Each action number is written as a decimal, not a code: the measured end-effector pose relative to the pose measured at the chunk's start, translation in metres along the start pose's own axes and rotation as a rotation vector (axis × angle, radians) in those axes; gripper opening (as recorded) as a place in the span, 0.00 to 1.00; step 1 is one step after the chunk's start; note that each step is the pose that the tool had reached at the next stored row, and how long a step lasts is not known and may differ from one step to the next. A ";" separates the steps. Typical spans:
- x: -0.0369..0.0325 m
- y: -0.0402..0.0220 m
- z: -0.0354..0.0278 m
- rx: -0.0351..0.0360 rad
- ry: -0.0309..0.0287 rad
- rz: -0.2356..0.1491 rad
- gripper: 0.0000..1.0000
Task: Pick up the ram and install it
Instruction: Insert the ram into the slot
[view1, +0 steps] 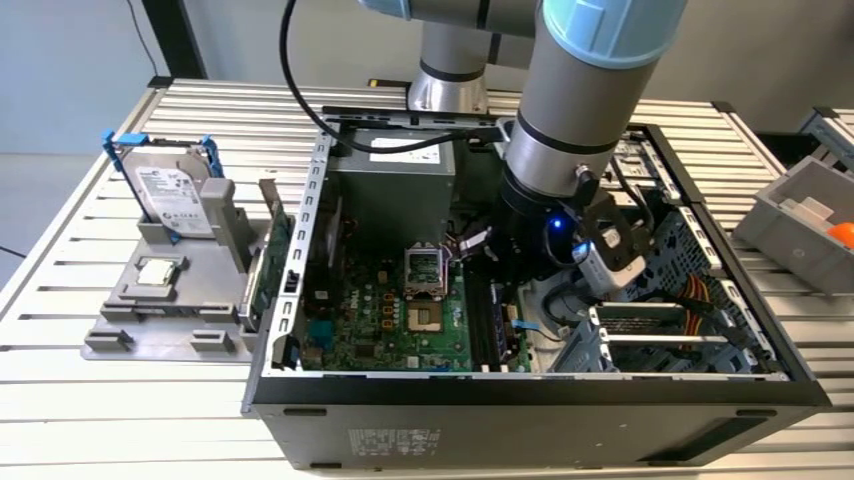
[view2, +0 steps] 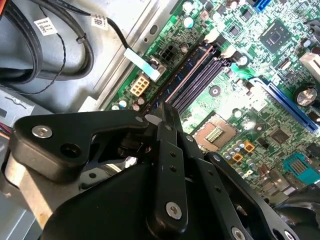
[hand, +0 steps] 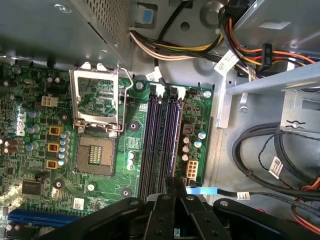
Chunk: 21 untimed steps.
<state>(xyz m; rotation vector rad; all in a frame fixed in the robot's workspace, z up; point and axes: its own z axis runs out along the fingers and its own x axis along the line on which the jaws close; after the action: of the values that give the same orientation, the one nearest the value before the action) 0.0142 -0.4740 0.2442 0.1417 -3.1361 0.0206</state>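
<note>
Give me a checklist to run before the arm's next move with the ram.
1. Memory slots empty: no, the one nearest the board's edge looks occupied.
2. Gripper over the slots' end: ok, in the first wrist view.
3. Ram in the gripper: cannot tell.
4. White slot latches open: cannot tell.
5. Cable bundle off the slots: ok, it lies beyond the board's edge.
</note>
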 end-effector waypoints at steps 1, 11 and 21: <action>0.0000 0.0000 0.0000 0.0000 -0.0001 -0.006 0.00; 0.0000 0.0000 0.0000 0.0002 -0.0011 -0.080 0.00; 0.0000 0.0000 0.0000 0.0003 -0.0014 -0.107 0.00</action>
<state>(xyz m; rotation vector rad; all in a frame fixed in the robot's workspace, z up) 0.0141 -0.4741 0.2442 0.3100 -3.1247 0.0207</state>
